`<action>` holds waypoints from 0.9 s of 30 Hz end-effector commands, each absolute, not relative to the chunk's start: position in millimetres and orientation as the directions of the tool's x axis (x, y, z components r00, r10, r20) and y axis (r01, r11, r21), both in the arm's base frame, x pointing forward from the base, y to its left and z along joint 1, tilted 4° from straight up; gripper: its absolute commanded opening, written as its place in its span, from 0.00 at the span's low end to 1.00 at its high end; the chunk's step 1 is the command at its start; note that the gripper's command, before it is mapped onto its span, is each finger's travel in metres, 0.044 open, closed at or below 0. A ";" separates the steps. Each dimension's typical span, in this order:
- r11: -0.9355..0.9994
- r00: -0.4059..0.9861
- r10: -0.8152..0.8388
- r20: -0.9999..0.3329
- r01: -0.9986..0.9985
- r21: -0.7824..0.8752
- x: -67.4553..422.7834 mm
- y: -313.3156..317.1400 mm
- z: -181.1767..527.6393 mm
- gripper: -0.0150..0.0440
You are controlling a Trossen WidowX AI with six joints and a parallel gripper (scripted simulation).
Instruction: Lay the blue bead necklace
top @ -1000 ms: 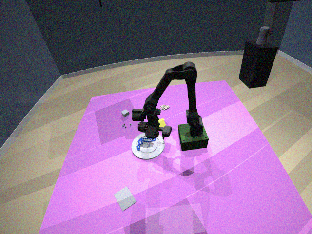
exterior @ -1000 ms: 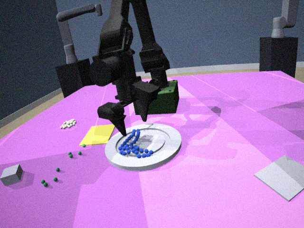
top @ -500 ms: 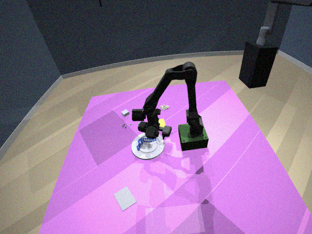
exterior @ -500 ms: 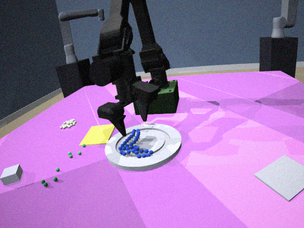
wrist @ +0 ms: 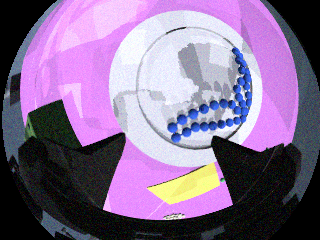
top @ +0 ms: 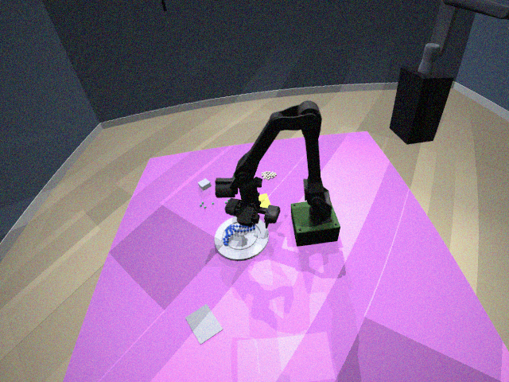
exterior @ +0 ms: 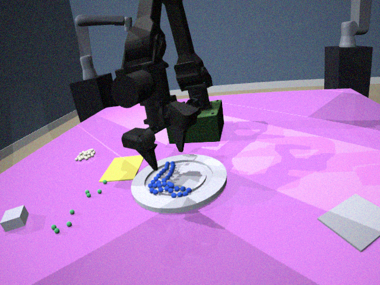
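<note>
Jaws are wide open with nothing in them, gripper [exterior: 167, 159] hovering right over the necklace [exterior: 167, 183], which sits bunched on the board's [exterior: 211, 176] left side. Risk: one fingertip looks almost touching the beads and could drag them out. Yellow sheet [exterior: 122, 168] and green beads [exterior: 88, 193] lie close by on the left.

The black arm [top: 296, 135] is rising from its base, folding sharply at the elbow and reaching back down, with the wrist pointing nearly straight at the surface. Its gripper [exterior: 167, 159] is hanging low with the jaws spread wide and gripping nothing, one fingertip [exterior: 152, 162] sitting lower than the other [exterior: 180, 146].
</note>
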State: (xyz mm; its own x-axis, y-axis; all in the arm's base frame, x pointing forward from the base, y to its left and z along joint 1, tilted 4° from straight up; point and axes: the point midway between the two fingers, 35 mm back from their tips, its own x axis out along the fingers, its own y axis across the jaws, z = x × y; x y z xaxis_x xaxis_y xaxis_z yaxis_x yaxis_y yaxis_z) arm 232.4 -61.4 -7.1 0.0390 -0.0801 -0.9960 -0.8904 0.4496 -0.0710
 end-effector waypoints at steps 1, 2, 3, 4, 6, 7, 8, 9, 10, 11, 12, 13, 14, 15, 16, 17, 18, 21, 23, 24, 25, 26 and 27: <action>0.445 0.037 -0.075 -0.996 -0.893 -0.067 232.2 -60.9 -7.3 1.00; 0.445 0.037 -0.075 -0.996 -0.893 -0.067 232.2 -60.9 -7.3 1.00; 0.445 0.037 -0.075 -0.996 -0.893 -0.067 232.2 -60.9 -7.3 1.00; 0.445 0.037 -0.075 -0.996 -0.893 -0.067 232.2 -60.9 -7.3 1.00; 0.445 0.037 -0.075 -0.996 -0.893 -0.067 232.2 -60.9 -7.3 1.00; 0.445 0.037 -0.075 -0.996 -0.893 -0.067 232.2 -60.9 -7.3 1.00; 0.445 0.037 -0.075 -0.996 -0.893 -0.067 232.2 -60.9 -7.3 1.00; 0.445 0.037 -0.075 -0.996 -0.893 -0.067 232.2 -60.9 -7.3 1.00; 0.445 0.037 -0.075 -0.996 -0.893 -0.067 232.2 -60.9 -7.3 1.00; 0.445 0.037 -0.075 -0.996 -0.893 -0.067 232.2 -60.9 -7.3 1.00; 0.445 0.037 -0.075 -0.996 -0.893 -0.067 232.2 -60.9 -7.3 1.00; 0.445 0.037 -0.075 -0.996 -0.893 -0.067 232.2 -60.9 -7.3 1.00; 0.445 0.037 -0.075 -0.996 -0.893 -0.067 232.2 -60.9 -7.3 1.00; 0.445 0.037 -0.075 -0.996 -0.893 -0.067 232.2 -60.9 -7.3 1.00; 0.445 0.037 -0.075 -0.996 -0.893 -0.067 232.2 -60.9 -7.3 1.00; 0.445 0.037 -0.075 -0.996 -0.893 -0.067 232.2 -60.9 -7.3 1.00; 0.445 0.037 -0.075 -0.996 -0.893 -0.067 232.2 -60.9 -7.3 1.00; 0.445 0.037 -0.075 -0.996 -0.893 -0.067 232.2 -60.9 -7.3 1.00; 0.458 0.037 -0.075 -0.996 -0.886 -0.068 232.9 -60.8 -7.0 0.96; 0.496 0.037 -0.075 -0.996 -0.865 -0.070 234.9 -60.6 -5.9 0.91; 0.557 0.038 -0.075 -0.996 -0.827 -0.073 238.3 -60.2 -4.1 0.87; 0.629 0.038 -0.075 -0.996 -0.773 -0.077 242.6 -59.8 -1.9 0.82; 0.697 0.038 -0.075 -0.996 -0.713 -0.080 246.8 -59.2 0.3 0.78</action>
